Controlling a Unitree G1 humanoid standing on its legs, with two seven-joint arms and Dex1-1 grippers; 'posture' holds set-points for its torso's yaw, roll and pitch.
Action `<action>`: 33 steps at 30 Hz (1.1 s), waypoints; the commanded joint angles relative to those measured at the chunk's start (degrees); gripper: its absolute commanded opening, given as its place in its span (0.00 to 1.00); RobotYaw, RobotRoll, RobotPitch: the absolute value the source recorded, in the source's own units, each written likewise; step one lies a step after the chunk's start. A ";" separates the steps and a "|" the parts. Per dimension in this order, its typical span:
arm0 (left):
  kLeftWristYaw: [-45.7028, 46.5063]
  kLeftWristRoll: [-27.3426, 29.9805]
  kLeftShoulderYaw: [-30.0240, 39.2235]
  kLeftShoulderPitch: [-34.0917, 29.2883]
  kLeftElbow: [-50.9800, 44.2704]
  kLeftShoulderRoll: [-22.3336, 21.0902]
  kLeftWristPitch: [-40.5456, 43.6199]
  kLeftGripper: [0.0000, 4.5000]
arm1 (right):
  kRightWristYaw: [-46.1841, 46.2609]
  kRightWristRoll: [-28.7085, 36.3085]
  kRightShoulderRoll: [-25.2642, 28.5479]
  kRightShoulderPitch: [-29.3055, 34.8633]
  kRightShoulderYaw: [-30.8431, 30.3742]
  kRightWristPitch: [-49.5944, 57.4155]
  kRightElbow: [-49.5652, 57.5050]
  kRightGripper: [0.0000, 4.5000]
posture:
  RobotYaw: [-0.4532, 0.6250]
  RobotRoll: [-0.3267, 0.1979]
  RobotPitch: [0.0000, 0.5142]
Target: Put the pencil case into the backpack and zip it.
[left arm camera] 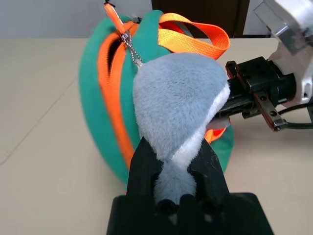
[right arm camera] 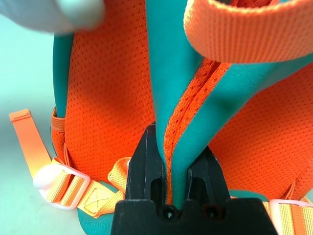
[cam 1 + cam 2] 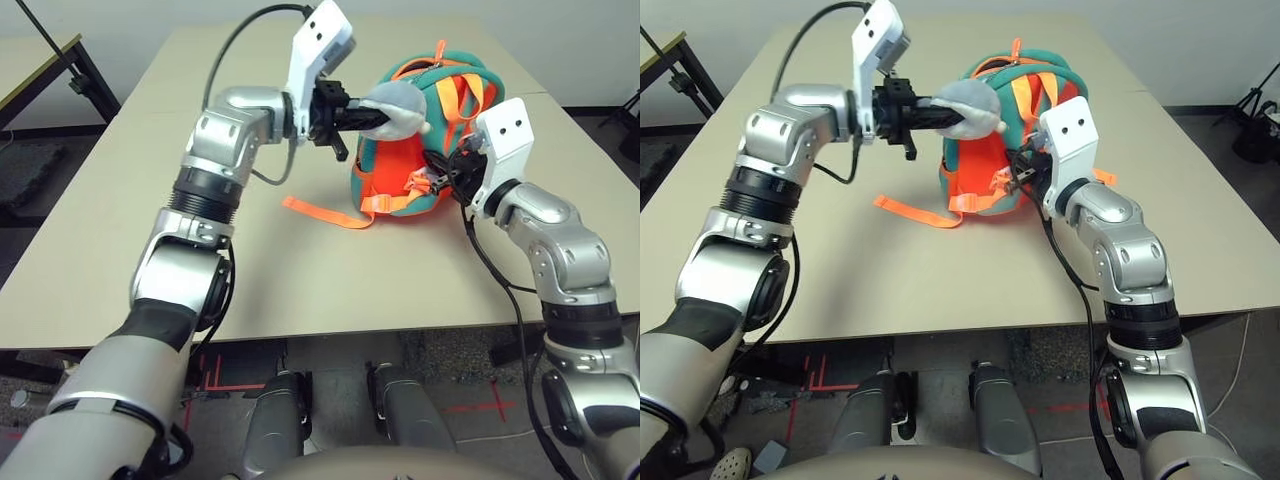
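Gripping from both sides now!
Left hand clamps the grey plush toy; right hand pinches the backpack's teal strap on the table.

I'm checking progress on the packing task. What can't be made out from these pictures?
- White pencil case: in no view; whether it is inside cannot be told.
- Backpack's far side: head views, its own body hides it.
- Backpack's top: right wrist view, cut off.
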State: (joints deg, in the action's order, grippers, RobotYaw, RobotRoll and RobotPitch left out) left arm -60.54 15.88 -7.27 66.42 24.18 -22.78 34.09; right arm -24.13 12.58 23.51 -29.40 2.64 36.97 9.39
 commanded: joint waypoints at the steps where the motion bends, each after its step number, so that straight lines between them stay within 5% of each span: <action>1: -1.48 1.27 2.25 -2.06 -2.23 -4.16 2.69 0.04 | -0.41 -0.39 -0.01 0.38 -1.25 0.38 -1.68 0.04 | 0.20 0.62 0.18; 10: -4.97 -0.15 -0.32 -9.98 -1.89 -10.69 4.64 0.04 | -0.62 -0.68 -0.30 -0.47 -1.55 -0.20 -2.86 0.04 | 0.21 0.62 0.18; 17: -6.89 -2.86 -4.45 -14.72 3.12 -10.28 3.66 0.04 | -0.70 -0.82 -0.38 -0.77 -1.76 -0.48 -3.33 0.04 | 0.21 0.62 0.18; 33: -6.09 -10.19 -9.10 -14.05 22.18 0.49 -8.45 0.04 | -0.98 -0.90 0.27 -1.07 -1.87 -0.56 -3.67 0.04 | 0.20 0.62 0.17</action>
State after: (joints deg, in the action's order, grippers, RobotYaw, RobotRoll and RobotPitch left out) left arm -67.15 7.95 -15.36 52.84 43.73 -22.35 25.95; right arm -24.75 12.03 23.57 -30.83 1.61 35.65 6.64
